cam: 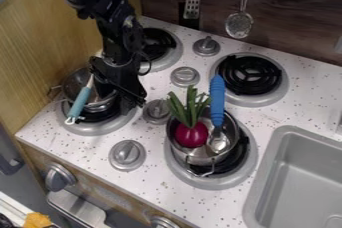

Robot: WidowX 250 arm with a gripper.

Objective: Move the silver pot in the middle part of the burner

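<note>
1. In the camera view I see my gripper (127,94) at the left front burner (100,129), pointing down beside the right side of a silver pot (100,104) and partly covering it
2. I cannot tell how far the jaws stand apart, or whether they have hold of the pot
3. That pot sits toward the upper left of its burner as I look at it, with a blue-handled utensil (79,102) leaning out over its rim
4. I have a second silver pot (185,155) on the right front burner (200,180), set toward the upper left of its coil; a purple onion (192,136) with green leaves and a blue-handled spoon (217,99) are in it
5. Around these I see four knobs (127,155) on the speckled white surface (267,117), two more burners behind, a grey sink (264,182) at the right, and a slotted turner (192,8) and a strainer (239,24) hanging at the back
</note>
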